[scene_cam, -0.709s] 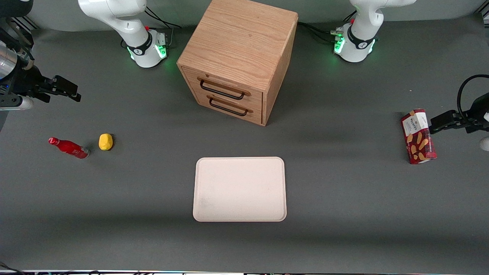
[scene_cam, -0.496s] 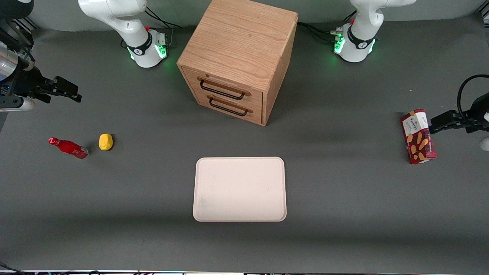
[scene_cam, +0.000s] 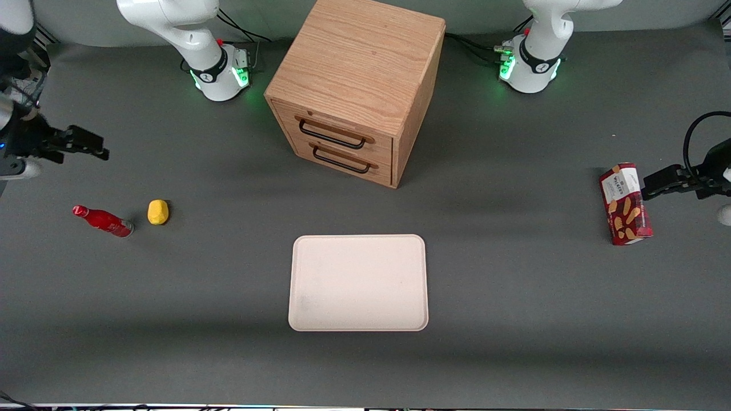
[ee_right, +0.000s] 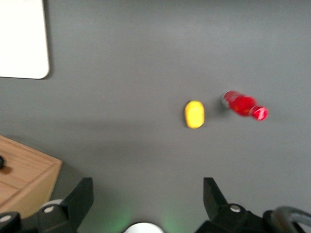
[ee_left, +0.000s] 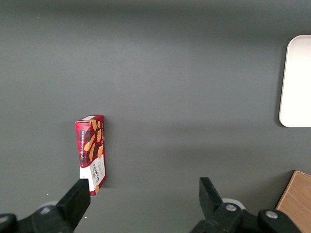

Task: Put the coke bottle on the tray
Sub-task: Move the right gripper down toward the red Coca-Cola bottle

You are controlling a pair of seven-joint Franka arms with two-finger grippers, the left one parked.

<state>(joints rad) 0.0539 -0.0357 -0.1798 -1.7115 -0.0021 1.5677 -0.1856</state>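
Observation:
The coke bottle (scene_cam: 103,221) is small, slim and red, and stands upright on the grey table toward the working arm's end; the wrist view shows the coke bottle (ee_right: 244,105) too. The cream tray (scene_cam: 358,282) rests flat near the table's middle, nearer the front camera than the wooden cabinet; one corner of the tray (ee_right: 22,39) shows in the wrist view. My gripper (scene_cam: 85,144) hovers above the table, farther from the front camera than the bottle and apart from it. It is open (ee_right: 148,194), with nothing between its fingers.
A yellow lump (scene_cam: 158,212) lies beside the bottle, toward the tray. A wooden two-drawer cabinet (scene_cam: 354,91) stands farther from the camera than the tray. A red snack box (scene_cam: 625,204) stands toward the parked arm's end.
My gripper has drawn sideways toward the working arm's edge of the table. The bottle, yellow lump and tray have not moved.

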